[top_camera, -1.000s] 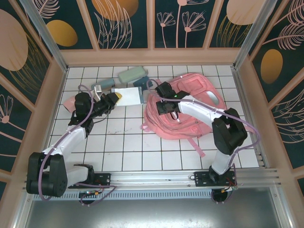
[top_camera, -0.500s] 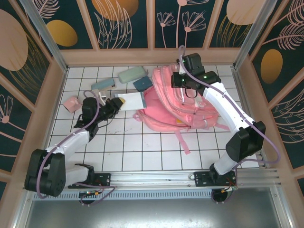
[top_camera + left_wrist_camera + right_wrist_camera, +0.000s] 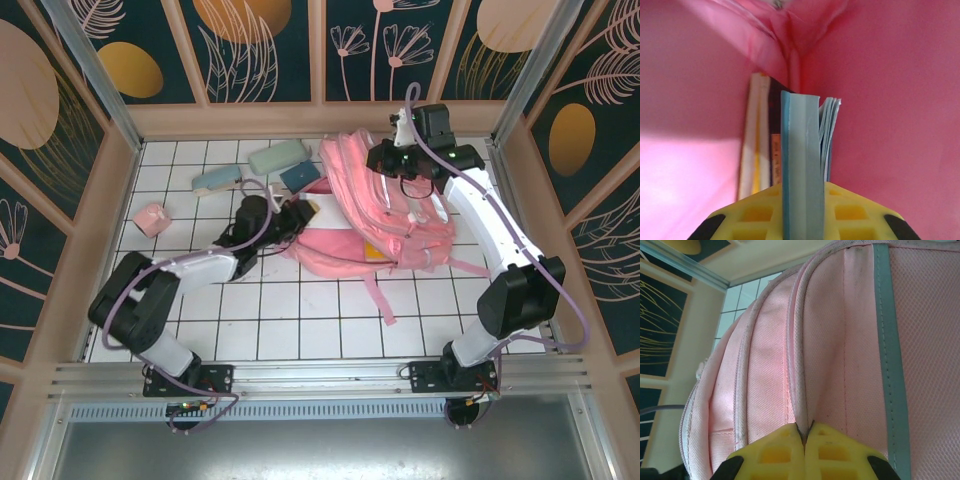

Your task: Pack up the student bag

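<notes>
Clamping blue notebook (image 3: 800, 145) edge-on, left gripper (image 3: 801, 197) reaches inside student bag (image 3: 395, 215), beside white-and-yellow book (image 3: 756, 145) already in. Right gripper (image 3: 804, 432), pinched shut on bag's top seam, props bag up at far right of tiled table (image 3: 300, 300). Packing judged partway: green case (image 3: 280, 157), pale blue case (image 3: 215, 180), dark blue pouch (image 3: 300, 175) and small pink item (image 3: 150, 218) lie outside. Notebook's depth and bag's bottom hidden.

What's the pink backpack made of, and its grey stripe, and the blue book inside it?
The student bag looks like matte woven synthetic fabric: fine mesh-like weave and stitched seams. Its stripe seems smoother grey tape, sewn along both edges, possibly reflective. The book looks like paper pages in a smooth pale-blue cover, card or plastic, hard to tell.
</notes>
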You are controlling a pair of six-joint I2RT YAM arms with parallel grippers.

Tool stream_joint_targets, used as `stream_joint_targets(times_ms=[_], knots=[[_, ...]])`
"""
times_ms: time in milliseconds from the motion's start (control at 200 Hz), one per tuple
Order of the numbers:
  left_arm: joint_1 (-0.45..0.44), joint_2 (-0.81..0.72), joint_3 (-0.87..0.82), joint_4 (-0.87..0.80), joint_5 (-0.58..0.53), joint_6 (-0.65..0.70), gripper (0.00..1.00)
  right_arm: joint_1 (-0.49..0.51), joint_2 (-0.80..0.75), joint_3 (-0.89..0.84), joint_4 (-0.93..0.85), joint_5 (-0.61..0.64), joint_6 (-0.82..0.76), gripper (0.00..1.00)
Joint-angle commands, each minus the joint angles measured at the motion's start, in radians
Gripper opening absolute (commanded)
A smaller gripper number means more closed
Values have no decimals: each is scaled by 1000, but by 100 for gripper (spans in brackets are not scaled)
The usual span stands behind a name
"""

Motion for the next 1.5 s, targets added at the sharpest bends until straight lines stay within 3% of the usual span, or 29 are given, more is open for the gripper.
stream_joint_targets(times_ms=[0, 185, 350, 405, 470, 545, 710, 790, 1146, 1331, 1491], knots=[[-60, 108, 117, 98, -47, -54, 0, -1, -67, 44, 188, -115, 58, 0], [-139, 296, 336, 11, -80, -70, 0, -1, -66, 47, 197, -136, 82, 0], [-201, 432, 539, -183, -104, -5, 1, -3, -78, 34, 194, -136, 80, 0], [-210, 456, 570, -220, -104, 6, 13, -7, -82, 29, 193, -134, 77, 0], [-212, 460, 582, -259, -109, 22, 38, -18, -90, 19, 190, -132, 72, 0], [-212, 431, 562, -283, -138, 43, 58, -36, -100, -2, 193, -132, 69, 0], [-209, 330, 534, -364, -202, 127, 82, -68, -124, -54, 213, -144, 72, 0], [-202, 275, 506, -428, -226, 165, 88, -82, -133, -68, 208, -140, 61, 0], [-101, -154, 141, -540, -312, 211, 92, -95, -177, -239, 181, -60, -19, 0], [-53, -353, 80, -673, -392, 236, 94, -41, -161, -350, 153, -3, -86, 0], [-3, -425, 102, -760, -452, 275, 97, 57, -135, -448, 157, 47, -124, 0]])
